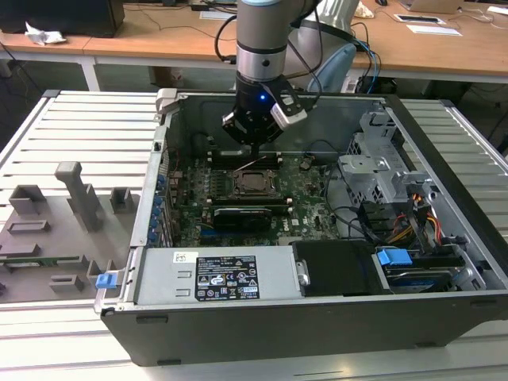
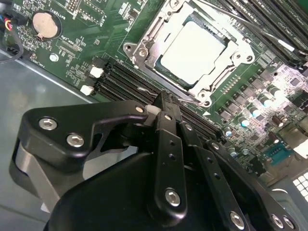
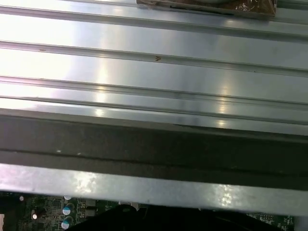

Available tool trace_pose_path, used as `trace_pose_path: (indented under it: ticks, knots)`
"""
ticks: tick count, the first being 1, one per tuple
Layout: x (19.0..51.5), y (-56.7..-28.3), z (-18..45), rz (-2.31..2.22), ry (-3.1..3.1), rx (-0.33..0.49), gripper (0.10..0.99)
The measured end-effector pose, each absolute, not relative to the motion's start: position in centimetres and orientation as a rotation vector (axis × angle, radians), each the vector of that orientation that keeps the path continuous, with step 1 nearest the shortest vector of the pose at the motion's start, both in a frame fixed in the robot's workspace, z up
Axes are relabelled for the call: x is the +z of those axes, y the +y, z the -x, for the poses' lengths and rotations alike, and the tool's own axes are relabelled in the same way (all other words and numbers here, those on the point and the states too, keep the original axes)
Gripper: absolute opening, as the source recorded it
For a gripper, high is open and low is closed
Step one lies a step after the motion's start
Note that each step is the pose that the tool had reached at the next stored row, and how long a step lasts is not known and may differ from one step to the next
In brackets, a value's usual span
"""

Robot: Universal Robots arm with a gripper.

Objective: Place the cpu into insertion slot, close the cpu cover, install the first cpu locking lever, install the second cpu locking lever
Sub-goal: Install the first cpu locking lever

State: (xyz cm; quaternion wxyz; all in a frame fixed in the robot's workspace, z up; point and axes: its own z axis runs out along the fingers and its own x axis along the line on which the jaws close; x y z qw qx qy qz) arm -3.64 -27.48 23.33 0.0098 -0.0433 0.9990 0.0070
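The cpu (image 1: 252, 183) (image 2: 192, 48) lies flat in the insertion slot (image 2: 208, 97) on the green motherboard, its silvery top showing. The cpu cover (image 2: 146, 44), a metal frame, is down around it. A thin locking lever (image 1: 255, 163) (image 2: 250, 29) slants up above the far side of the socket. My gripper (image 1: 254, 149) (image 2: 163, 98) hangs just behind the socket with its black fingers (image 2: 168, 139) pressed together. Its tips are at a bent wire end beside the socket's edge. Whether they touch it I cannot tell.
A long black card (image 1: 242, 213) lies in front of the socket, and the power supply (image 1: 214, 278) sits at the case front. A drive cage and cables (image 1: 381, 171) are at the exterior view's right. Memory slots (image 2: 120, 77) run beside the fingertips. Grey fixtures (image 1: 75, 194) stand outside the case.
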Motion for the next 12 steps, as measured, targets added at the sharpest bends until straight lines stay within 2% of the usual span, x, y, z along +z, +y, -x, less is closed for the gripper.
trace_pose_path:
  ticks: [12]
  knots:
    - [22.89,-27.13,2.79,0.136,3.119,0.016,0.106]
